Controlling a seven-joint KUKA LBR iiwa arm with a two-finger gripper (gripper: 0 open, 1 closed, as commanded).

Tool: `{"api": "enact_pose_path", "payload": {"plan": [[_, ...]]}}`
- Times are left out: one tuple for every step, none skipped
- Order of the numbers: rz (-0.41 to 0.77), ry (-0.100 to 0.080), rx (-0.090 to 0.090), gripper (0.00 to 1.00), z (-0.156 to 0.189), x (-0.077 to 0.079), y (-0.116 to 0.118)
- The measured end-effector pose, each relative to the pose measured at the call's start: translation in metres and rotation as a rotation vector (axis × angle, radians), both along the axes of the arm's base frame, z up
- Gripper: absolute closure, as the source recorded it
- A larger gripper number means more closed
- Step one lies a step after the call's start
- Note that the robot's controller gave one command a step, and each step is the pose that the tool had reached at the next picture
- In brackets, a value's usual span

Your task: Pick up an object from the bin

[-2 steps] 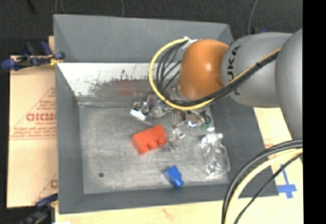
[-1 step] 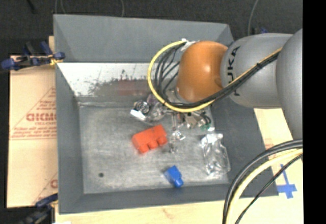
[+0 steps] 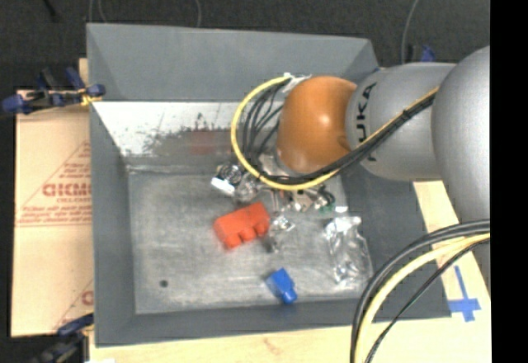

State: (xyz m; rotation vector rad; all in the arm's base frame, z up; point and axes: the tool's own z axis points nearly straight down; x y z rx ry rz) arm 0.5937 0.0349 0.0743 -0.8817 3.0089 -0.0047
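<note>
My gripper (image 3: 283, 217) hangs low over the middle of the bin, mostly hidden under the arm's orange cover. Just left of it, touching or nearly touching, lies an orange-red block (image 3: 242, 225) with a notched top. A small blue block (image 3: 281, 285) sits nearer the front wall, below the gripper. To the right lies a crumpled clear plastic piece (image 3: 346, 250). Up and to the left of the gripper, a small white and blue thing (image 3: 222, 183) lies beside some shiny metal parts.
The arm comes in from the right and covers the bin's back right part. The far left part of the bin floor holds nothing but a small dark speck (image 3: 163, 284).
</note>
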Motion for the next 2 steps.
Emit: {"api": "enact_pose_path", "payload": {"plan": [[-0.003, 0.0, 0.001, 0.0, 0.0024, 0.0021, -0.0009], [-0.004, -0.007, 0.002, 1.0, 0.0047, 0.0043, -0.0003]]}}
